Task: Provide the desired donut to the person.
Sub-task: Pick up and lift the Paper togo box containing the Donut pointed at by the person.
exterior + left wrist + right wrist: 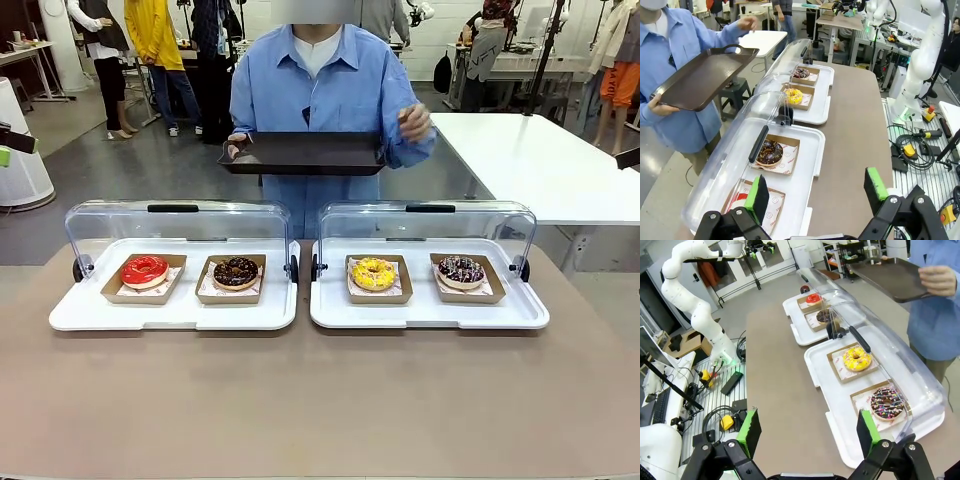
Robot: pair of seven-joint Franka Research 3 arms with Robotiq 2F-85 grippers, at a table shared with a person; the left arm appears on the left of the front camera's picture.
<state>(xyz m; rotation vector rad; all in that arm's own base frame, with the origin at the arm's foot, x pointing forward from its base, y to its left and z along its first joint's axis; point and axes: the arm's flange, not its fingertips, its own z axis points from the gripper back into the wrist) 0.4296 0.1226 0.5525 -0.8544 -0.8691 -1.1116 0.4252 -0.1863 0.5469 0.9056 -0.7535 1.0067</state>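
**Four donuts under raised lids, both pincers released above the desk**

Writing: the paper liners under the donuts carry small red printed marks, too small to read.

Arms: the left pincer (816,185) hangs high beyond the left end of the left white tray (170,315), its green-padded fingers (758,196) pointing down the row of donuts. The right pincer (808,427) hangs over bare desk (320,400), just beside the right white tray (430,315).

Pincers: on both, the jaws are spread wide. They grasp nothing and touch nothing.

Donuts: each sits in its own brown paper dish, two to a tray, behind a clear lid tilted up at the far side. The red donut (144,270) and the chocolate donut (236,272) are on the left tray. The yellow donut (373,273) and the sprinkled donut (461,270) are on the right tray. Which one is wanted cannot be told.

Person: the person (320,90) stands at the far side of the desk in a light blue shirt. The holding hand (235,148) grips a dark tray (305,153) level at chest height, with nothing on it. The free hand (414,122) is raised beside the tray's other end.
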